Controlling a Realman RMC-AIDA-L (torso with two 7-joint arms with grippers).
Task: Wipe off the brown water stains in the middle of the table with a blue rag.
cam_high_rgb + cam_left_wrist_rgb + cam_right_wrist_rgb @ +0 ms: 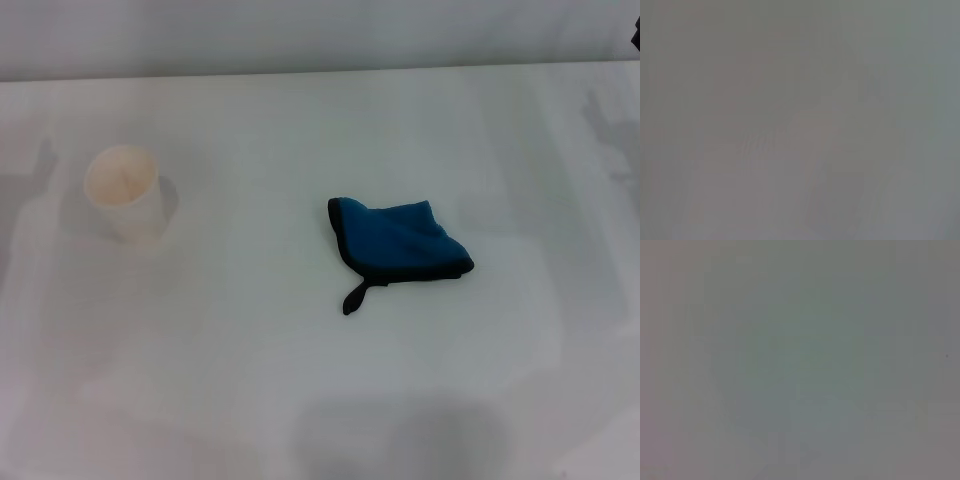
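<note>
The blue rag (395, 243) lies folded on the white table (250, 380), a little right of the middle in the head view. Its edges are trimmed black, and a short black loop tag (354, 297) points toward the near side. No brown water stains show on the table; they are out of view. Neither gripper appears in the head view. Both wrist views show only a plain grey surface with no fingers in them.
A cream paper cup (125, 192) stands upright at the left of the table, well apart from the rag. The table's far edge (320, 70) meets a pale wall. A small dark bit (636, 36) shows at the far right edge.
</note>
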